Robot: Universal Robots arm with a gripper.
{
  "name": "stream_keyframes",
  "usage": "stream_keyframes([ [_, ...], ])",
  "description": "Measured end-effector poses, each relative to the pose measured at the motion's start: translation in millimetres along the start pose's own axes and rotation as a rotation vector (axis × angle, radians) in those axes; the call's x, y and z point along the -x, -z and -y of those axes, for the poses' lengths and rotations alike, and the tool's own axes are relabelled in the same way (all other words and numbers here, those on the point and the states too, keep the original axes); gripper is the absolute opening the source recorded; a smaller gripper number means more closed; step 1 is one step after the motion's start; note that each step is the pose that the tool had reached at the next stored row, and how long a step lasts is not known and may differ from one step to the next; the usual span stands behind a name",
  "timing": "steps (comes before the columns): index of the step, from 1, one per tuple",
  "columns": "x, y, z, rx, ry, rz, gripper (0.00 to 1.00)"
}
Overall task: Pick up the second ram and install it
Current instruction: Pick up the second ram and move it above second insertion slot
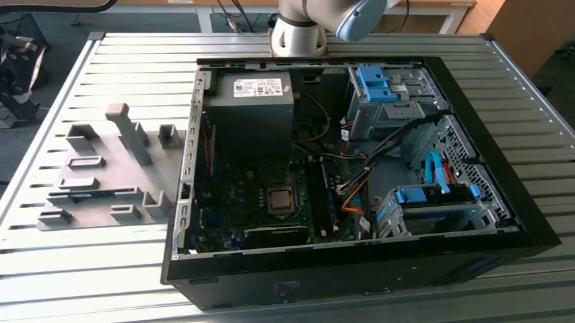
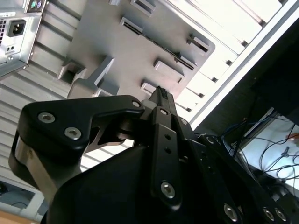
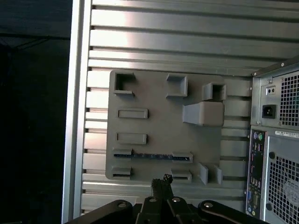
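The second ram (image 3: pixel 152 156) stands on edge in a slot of the grey fixture plate (image 3: pixel 154 123), a thin dark strip held between two small blocks. In the exterior view the ram (image 1: pixel 90 196) shows as a bluish-green strip on the plate (image 1: pixel 99 168), on the exterior view's left of the open computer case (image 1: pixel 359 168). My gripper (image 3: pixel 161 181) hangs well above the plate, its tips near the plate's edge by the ram. Both fingers meet in one narrow point in the second wrist view (image 2: pixel 161 94), shut with nothing between them.
Tall grey blocks (image 1: pixel 130 131) rise from the plate. Inside the case are the power supply (image 1: pixel 253 108), the processor socket (image 1: pixel 280 200), the memory slots (image 1: pixel 322 195) beside it, loose cables (image 1: pixel 359 182) and blue drive bays (image 1: pixel 431 198). The arm's base (image 1: pixel 301 30) stands behind the case.
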State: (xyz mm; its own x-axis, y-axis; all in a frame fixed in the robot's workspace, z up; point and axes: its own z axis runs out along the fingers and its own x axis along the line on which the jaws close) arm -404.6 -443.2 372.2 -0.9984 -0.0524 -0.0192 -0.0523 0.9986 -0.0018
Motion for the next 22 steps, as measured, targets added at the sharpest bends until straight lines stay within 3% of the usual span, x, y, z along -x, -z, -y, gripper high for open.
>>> stream_keyframes([
  [9,-0.6,-0.1,0.0,-0.0057,0.102,-0.0002,0.11],
  [22,-1.2,-0.1,0.0,-0.0083,0.206,-0.0001,0.11],
])
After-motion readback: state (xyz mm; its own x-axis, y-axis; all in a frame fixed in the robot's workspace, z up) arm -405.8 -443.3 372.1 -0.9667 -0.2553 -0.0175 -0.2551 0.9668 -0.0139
